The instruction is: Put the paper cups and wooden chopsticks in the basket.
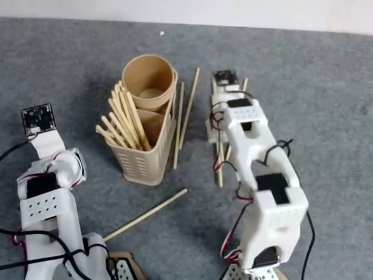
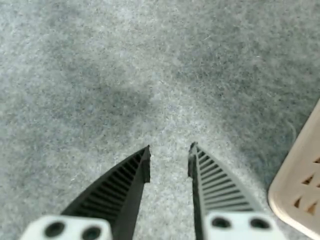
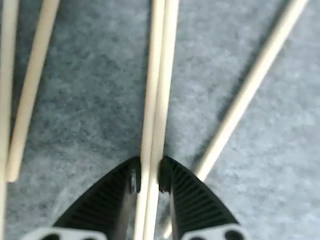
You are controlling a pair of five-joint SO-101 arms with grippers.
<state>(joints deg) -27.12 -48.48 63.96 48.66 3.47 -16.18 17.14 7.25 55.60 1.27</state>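
right gripper (image 3: 149, 175): clenched on a pair of chopsticks (image 3: 159, 100), which lie side by side, are pinched between the fingertips and run on past them.
handling: best lifted straight and level so neither stick slips, then tipped into the basket (image 1: 140, 166) beside the paper cup (image 1: 148, 81).
nearby: loose chopstick (image 3: 250, 85) slanting just beside one finger; two further chopsticks (image 3: 27, 90) off the other finger; any may snag on the lift.
left gripper (image 2: 170, 160): released, nothing between the fingers, basket corner off to one side.
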